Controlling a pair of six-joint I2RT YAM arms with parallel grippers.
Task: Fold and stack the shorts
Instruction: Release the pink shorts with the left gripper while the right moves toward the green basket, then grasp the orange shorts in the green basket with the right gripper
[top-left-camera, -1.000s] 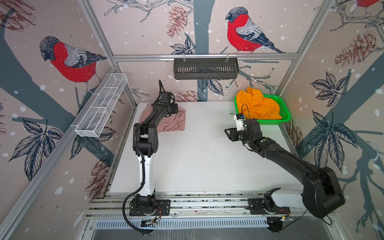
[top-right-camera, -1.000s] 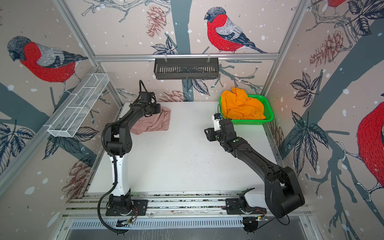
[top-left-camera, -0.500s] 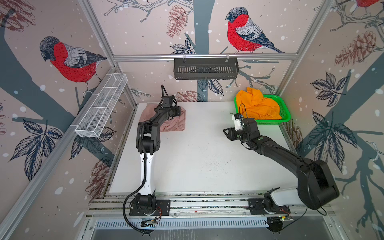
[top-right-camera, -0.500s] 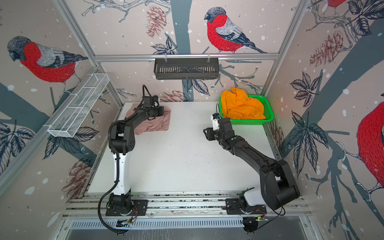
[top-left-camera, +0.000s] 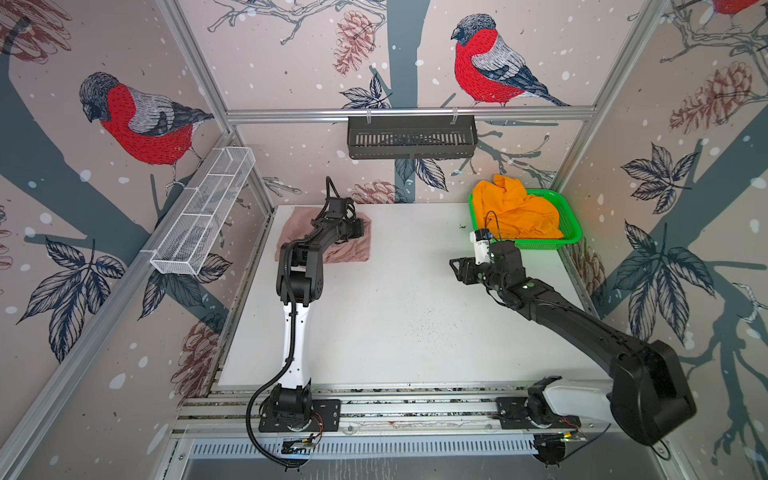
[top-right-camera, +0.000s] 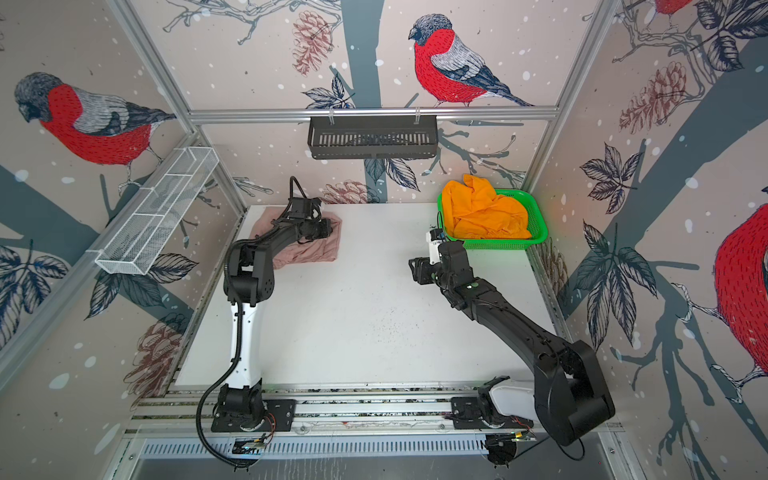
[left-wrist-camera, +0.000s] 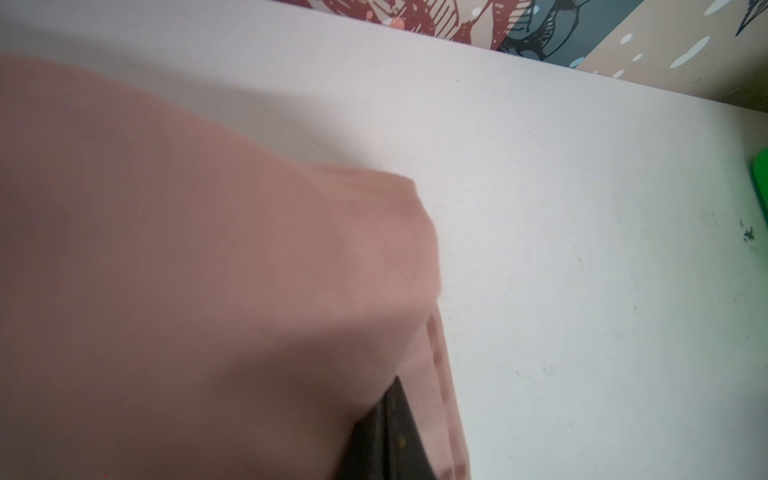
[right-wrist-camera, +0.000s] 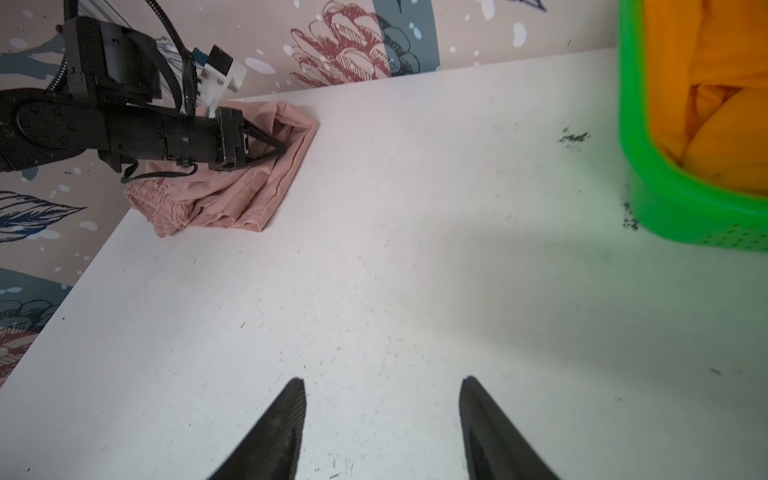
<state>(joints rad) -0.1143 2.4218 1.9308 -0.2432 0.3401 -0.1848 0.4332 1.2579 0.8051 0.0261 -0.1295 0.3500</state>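
Observation:
The pale pink shorts (top-left-camera: 353, 251) (top-right-camera: 316, 254) lie folded in the table's back left corner, gathered waistband toward the left wall (right-wrist-camera: 158, 199). My left gripper (top-left-camera: 362, 228) (top-right-camera: 331, 227) (right-wrist-camera: 283, 148) rests on their right part, its tips closed together on a fold of the cloth. In the left wrist view pink cloth (left-wrist-camera: 208, 249) drapes over a dark finger (left-wrist-camera: 399, 432). The orange shorts (top-left-camera: 519, 212) (top-right-camera: 486, 212) (right-wrist-camera: 715, 104) sit crumpled in the green basket (top-left-camera: 540, 244) (top-right-camera: 498, 244) (right-wrist-camera: 665, 199). My right gripper (top-left-camera: 457, 268) (top-right-camera: 415, 270) (right-wrist-camera: 382, 380) hangs open over bare table, left of the basket's front corner.
A white wire basket (top-left-camera: 203, 216) is mounted on the left wall and a black slotted shelf (top-left-camera: 411, 137) hangs on the back wall. The white table (top-left-camera: 395, 324) ends at metal rails (top-left-camera: 415, 409) in front. Dark specks lie near the basket (right-wrist-camera: 573, 137).
My left gripper has come down onto the pink shorts. The right gripper's jaws have spread wider while it stays almost in place.

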